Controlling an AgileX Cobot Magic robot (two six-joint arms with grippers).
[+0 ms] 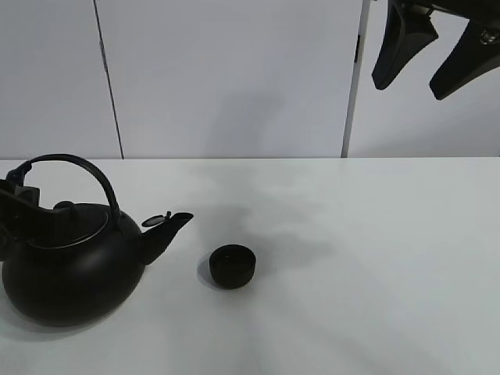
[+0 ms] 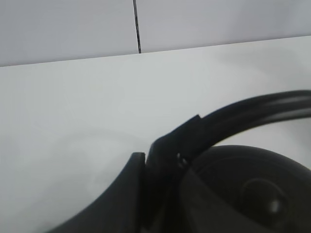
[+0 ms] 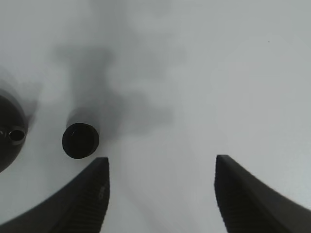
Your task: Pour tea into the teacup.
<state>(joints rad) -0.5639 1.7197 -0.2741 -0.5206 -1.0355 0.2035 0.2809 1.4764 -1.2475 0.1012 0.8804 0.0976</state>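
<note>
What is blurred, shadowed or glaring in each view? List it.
Exterior high: sharp; soft arm shadows on the glossy white table behind the small matte black teacup. Left wrist: the big black kettle's arched handle is out of focus. Right wrist: blurred claw fingers; grey shadow patches.

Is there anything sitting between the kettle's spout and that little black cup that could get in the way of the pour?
Nothing visible. The kettle stands with its spout aimed at the teacup, and only bare white table lies between them. The left gripper is shut on the kettle's handle; no tea flows yet.
</note>
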